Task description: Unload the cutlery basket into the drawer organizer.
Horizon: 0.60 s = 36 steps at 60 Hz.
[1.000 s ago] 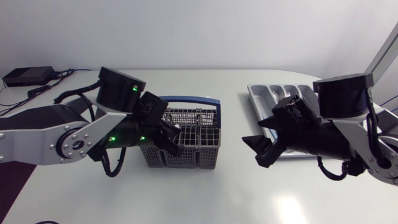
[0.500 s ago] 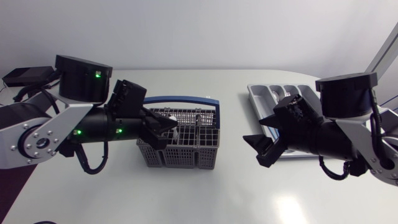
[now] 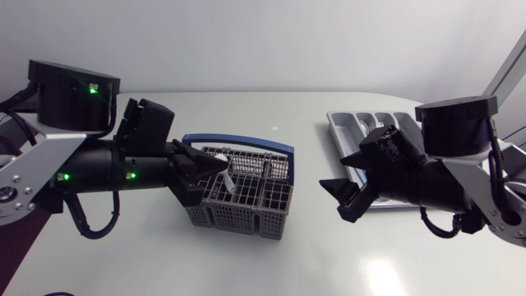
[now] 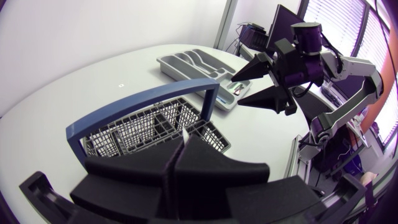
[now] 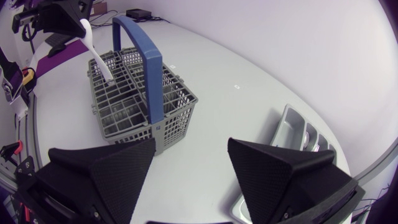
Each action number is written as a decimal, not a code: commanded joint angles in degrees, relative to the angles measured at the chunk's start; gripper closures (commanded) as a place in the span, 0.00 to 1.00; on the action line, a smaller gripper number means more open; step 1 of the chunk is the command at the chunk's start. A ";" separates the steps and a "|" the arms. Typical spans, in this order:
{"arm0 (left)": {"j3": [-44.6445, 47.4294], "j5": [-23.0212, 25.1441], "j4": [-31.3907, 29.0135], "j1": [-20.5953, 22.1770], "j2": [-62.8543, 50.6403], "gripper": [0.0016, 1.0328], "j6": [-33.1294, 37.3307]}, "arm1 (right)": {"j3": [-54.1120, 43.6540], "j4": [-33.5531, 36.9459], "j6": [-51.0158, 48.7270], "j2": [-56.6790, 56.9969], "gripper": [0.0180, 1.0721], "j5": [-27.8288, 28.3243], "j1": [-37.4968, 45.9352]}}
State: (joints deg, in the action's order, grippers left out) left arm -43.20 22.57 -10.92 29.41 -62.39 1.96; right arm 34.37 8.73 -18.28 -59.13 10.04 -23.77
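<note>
Grey plastic lattice cutlery basket (image 3: 246, 205): open square-grid pattern on walls and dividers; arched handle (image 3: 238, 140) solid blue
White plastic utensil (image 3: 228, 175): plain white, no marking visible
Light grey moulded drawer organizer (image 3: 349, 123): uniform grey
Left matte black gripper (image 3: 215, 168), right matte black gripper (image 3: 335, 200): fine woven-looking texture on right fingers (image 5: 106, 171)
Left arm (image 3: 33, 156), right arm (image 3: 493, 177): silver-grey links, black joints; green lights (image 3: 62, 177) on left
Glossy white table (image 3: 312, 255): plain

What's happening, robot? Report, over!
Left gripper shut on white plastic utensil at grey blue-handled basket. Right gripper open, empty. Right arm overhangs grey organizer tray.
</note>
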 commanded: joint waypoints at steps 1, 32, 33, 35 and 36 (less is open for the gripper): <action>-1.71 1.16 -0.16 -0.40 0.78 0.87 0.68 | -1.41 -0.65 -0.88 0.77 0.20 -0.29 -0.58; -4.08 2.04 -2.09 0.03 6.93 0.87 5.95 | -2.03 -0.29 -2.46 5.08 0.20 2.26 -0.22; -4.44 2.04 -2.27 0.39 7.02 0.87 6.04 | -2.03 -0.21 -2.46 5.08 0.20 2.53 -0.05; -5.49 2.04 -3.32 1.18 6.93 0.87 6.92 | -1.85 0.23 -2.55 5.17 0.20 3.76 0.21; -6.19 2.04 -4.11 1.79 6.58 0.87 7.45 | -1.67 0.67 -2.72 5.34 0.20 4.46 0.48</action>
State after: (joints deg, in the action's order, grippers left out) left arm -45.71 23.79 -13.47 29.30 -56.31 6.66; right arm 33.78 8.82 -19.79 -54.63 12.75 -23.90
